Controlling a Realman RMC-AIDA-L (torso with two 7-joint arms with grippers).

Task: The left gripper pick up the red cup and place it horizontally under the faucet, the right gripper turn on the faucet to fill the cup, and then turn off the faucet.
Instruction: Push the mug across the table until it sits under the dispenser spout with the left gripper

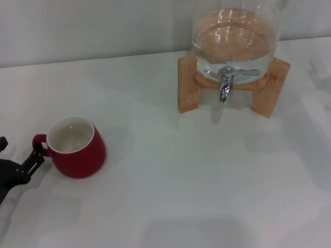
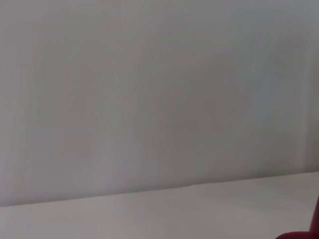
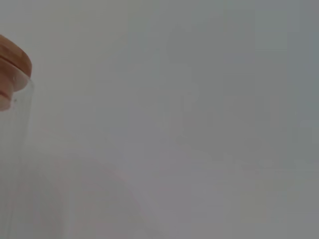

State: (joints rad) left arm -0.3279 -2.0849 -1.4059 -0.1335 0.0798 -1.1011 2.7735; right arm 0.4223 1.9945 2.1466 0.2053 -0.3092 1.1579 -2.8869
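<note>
Cup: our red cup (image 1: 77,147) sat upright on the tabletop (image 1: 170,196), front-left, well apart from the faucet (image 1: 225,85).
Key bit: its handle stuck out toward our left, straight at the left gripper (image 1: 23,166), so that arm was clearly nearer.
Left arm: came in low from the left edge, fingers (image 1: 34,158) just beside the handle, maybe touching.
Fingers: holding nothing yet; they were almost fully open.
Right gripper: out of the head view, parked somewhere near the dispenser (image 3: 12,89).
</note>
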